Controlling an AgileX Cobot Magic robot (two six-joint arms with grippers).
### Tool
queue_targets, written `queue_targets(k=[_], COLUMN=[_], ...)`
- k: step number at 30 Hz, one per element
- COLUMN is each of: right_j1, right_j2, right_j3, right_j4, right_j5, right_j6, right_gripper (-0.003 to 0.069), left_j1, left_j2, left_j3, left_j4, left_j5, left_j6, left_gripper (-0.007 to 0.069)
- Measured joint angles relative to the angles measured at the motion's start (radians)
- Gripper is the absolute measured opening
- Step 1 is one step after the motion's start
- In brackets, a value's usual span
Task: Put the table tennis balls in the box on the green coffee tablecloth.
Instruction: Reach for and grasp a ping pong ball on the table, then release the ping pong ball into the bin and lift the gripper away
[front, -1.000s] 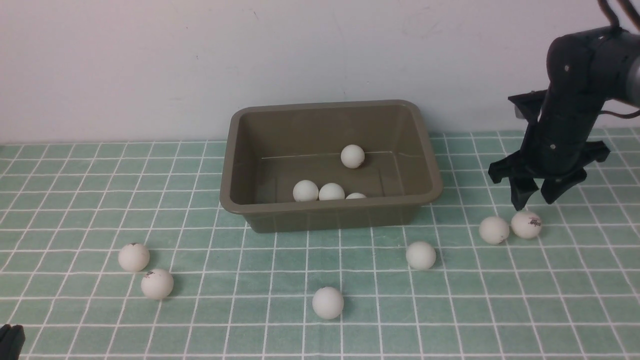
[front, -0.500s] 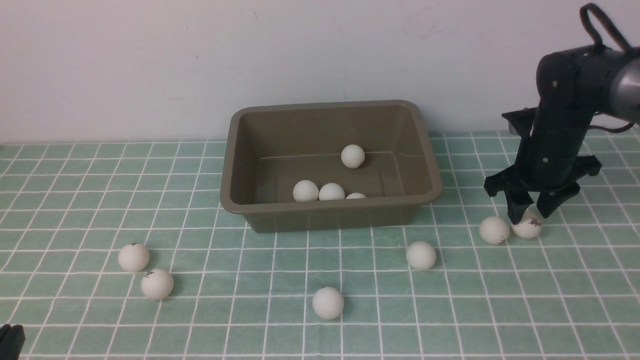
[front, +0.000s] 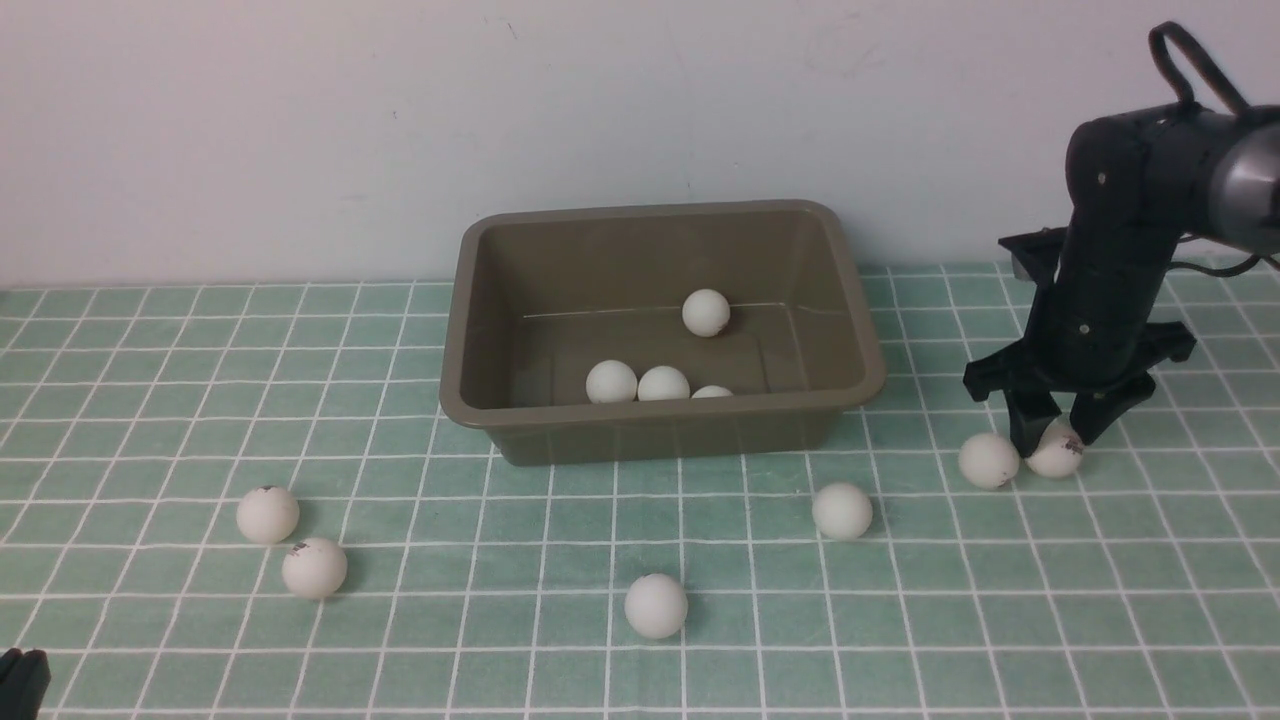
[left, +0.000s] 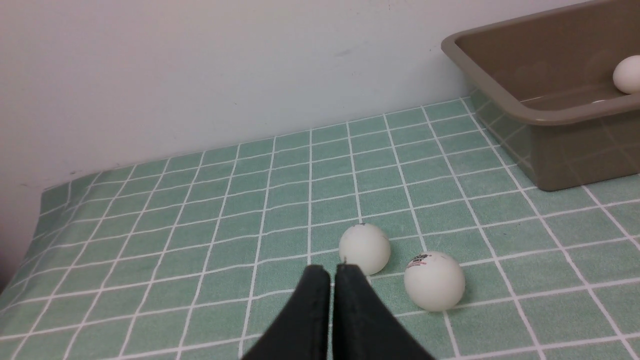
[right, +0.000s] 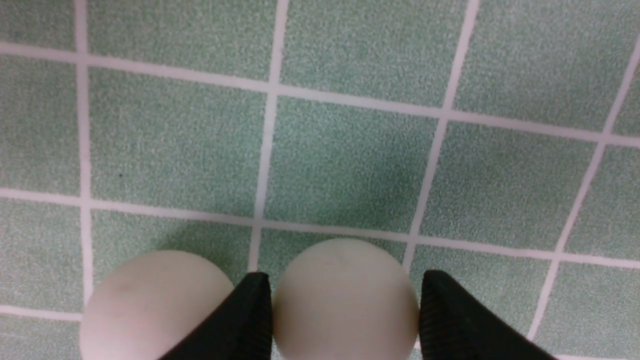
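Observation:
The olive-brown box (front: 660, 412) stands on the green checked tablecloth (front: 500, 620) and holds several table tennis balls (front: 705, 312). Several more lie on the cloth: two at the left (front: 267, 514), one in front (front: 655, 605), one near the box's right corner (front: 841, 510) and two at the right. My right gripper (front: 1055, 445) is down on the cloth, with its fingers pressed on both sides of the rightmost ball (right: 345, 300). The neighbouring ball (right: 155, 305) touches one finger's outer side. My left gripper (left: 330, 270) is shut and empty, low at the near left, with two balls (left: 364, 248) just beyond its tips.
A pale wall runs right behind the box. The cloth's left edge (left: 42, 200) droops at the far left. In the left wrist view the box (left: 550, 115) stands beyond and to one side of the two balls.
My right gripper has come down and slightly left, from above the rightmost ball to around it on the cloth. The balls and the left gripper have not moved.

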Motion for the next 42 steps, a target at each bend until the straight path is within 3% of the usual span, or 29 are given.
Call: queue_targets(k=[26, 32, 42], right_j1=[-0.001, -0.001, 0.045], right_j2=[-0.052, -0.112, -0.138], right_j3=[-0.072, -0.181, -0.292], right_j4=[-0.034, 0.070, 0.403], right_j5=[0.003, 0.007, 0.013], right_j6=[0.000, -0.036, -0.203], right_gripper=[0.0341, 0.0341, 0.0340], left_j1=[0.000, 0.000, 0.000], left_j2=[0.000, 0.000, 0.000], left_j3=[0.000, 0.000, 0.000], left_j4=[0.000, 0.000, 0.000], left_j5=[0.000, 0.000, 0.000], left_j6=[0.000, 0.000, 0.000], left_gripper=[-0.0004, -0.0004, -0.0004])
